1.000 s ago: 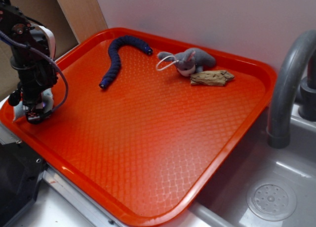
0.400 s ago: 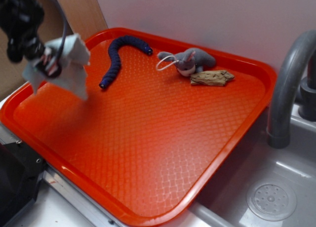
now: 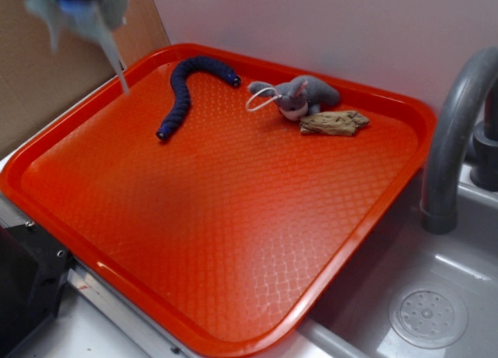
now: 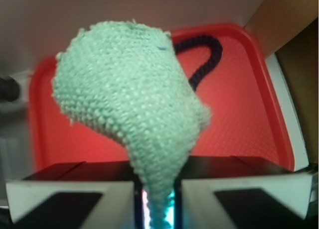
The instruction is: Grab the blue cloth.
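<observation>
We've got the claw (image 4: 157, 201) clenched on the blue cloth (image 4: 132, 104), lifted at the tray's (image 3: 373, 218) 10 o'clock; grab looks done, next just hold.

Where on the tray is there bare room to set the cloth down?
The tray's whole near half and middle are bare, from the snake down to the front rim. The far edge is crowded: snake, plush and wood piece. The end effector holds the cloth aloft.
</observation>
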Action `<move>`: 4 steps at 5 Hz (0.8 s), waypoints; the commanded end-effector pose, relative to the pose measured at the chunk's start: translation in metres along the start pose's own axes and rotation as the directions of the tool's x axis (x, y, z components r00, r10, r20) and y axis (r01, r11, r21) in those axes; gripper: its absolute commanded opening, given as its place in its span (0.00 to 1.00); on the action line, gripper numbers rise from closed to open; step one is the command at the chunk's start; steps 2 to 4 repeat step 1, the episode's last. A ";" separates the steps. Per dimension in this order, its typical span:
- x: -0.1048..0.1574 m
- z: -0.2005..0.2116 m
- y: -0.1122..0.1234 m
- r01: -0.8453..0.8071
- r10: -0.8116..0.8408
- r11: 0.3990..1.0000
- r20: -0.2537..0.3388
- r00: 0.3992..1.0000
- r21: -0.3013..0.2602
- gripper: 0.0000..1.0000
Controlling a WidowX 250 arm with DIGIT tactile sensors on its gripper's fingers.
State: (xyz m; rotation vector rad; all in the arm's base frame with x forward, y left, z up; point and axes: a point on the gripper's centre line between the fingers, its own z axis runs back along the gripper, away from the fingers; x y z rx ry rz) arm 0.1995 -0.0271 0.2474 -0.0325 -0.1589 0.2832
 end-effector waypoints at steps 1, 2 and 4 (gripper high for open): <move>0.008 0.020 0.013 -0.024 0.025 1.000 -0.012 1.000 0.016 0.00; 0.008 0.020 0.013 -0.024 0.025 1.000 -0.012 1.000 0.016 0.00; 0.008 0.020 0.013 -0.024 0.025 1.000 -0.012 1.000 0.016 0.00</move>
